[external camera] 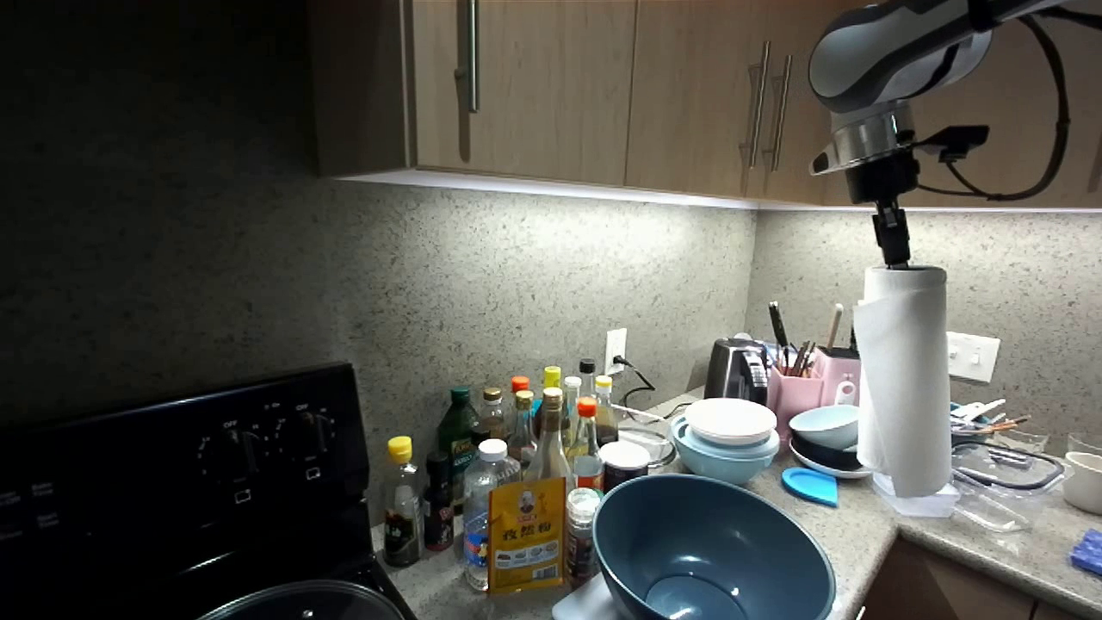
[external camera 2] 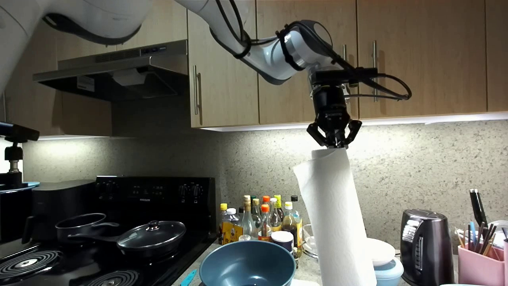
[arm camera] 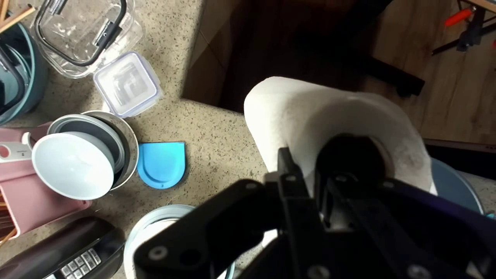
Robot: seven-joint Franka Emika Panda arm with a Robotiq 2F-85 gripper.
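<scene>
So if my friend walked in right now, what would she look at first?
Probably the big white paper towel roll, dangling in the air from the black gripper, which pinches it at the top. Next, perhaps, the big dark blue bowl lower down, near a crowd of bottles on the counter, some with bright red or yellow caps.

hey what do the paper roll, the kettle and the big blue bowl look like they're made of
Paper roll: soft, matte white paper, judging by its loose sheet edge. Kettle: probably dark, polished metal, from its glossy reflections, though plastic could look similar. Big blue bowl: perhaps plastic or ceramic, smooth with bright highlights inside.
</scene>
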